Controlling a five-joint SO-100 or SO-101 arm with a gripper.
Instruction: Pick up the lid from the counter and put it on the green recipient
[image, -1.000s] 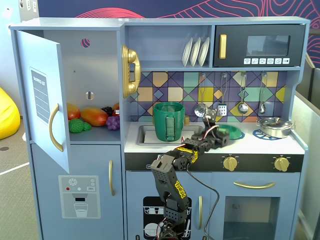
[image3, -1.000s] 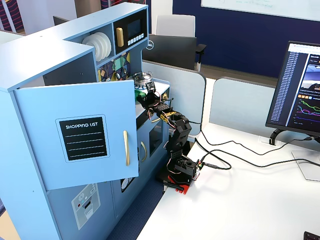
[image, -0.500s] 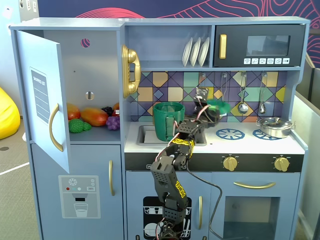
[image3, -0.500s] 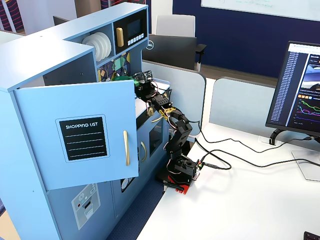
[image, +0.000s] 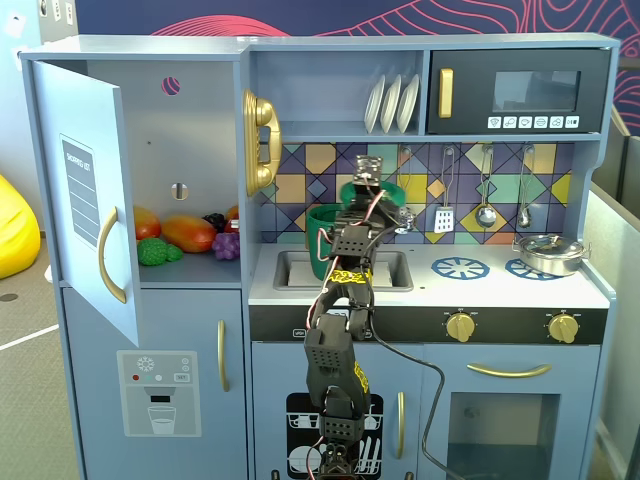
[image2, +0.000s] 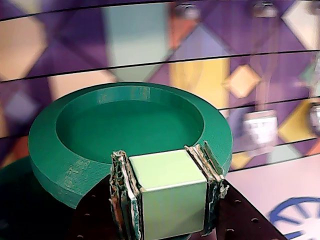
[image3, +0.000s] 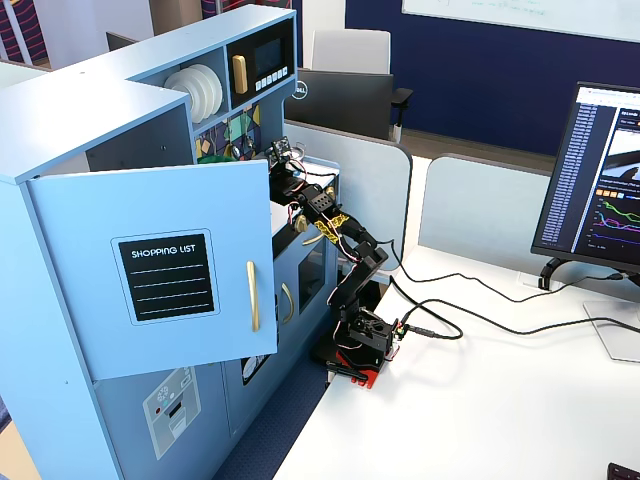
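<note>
Gripper (image2: 167, 192) is clamped tight on the pale square knob of the lid (image2: 127, 127), one finger on each side of it, w/ the knob sitting right btw them in the wrist view. So the lid is up in the air, held by the arm (image: 340, 330), not lying down anywhere.

Big thing first: the blue toy kitchen (image: 180, 120). Its left door (image: 85, 190) hangs open, w/ toy fruit (image: 185, 232) on the shelf inside. Up top are white plates (image: 392, 103) and a microwave (image: 520, 92). A gold phone (image: 260, 140) hangs on the side wall.

Next, the counter (image: 430, 290). It has a sink (image: 390, 268) on its left part and blue burner rings (image: 460, 267) on its right, as a fixed view shows it. A silver pot (image: 545, 252) sits on the far right ring.

Then the green recipient (image: 322, 238). It stands at the sink, by the tiled back wall (image: 300, 170). In that fixed view the lid (image: 375, 190) hangs higher than the pot's rim and a bit to the right of it. So I think the next move is left and down, keeping the lid flat so it drops onto the rim. The lid is round, so which way it turns doesn't matter much.

Room is tight: wall close behind, hanging tools (image: 485, 190) off to the right
</note>
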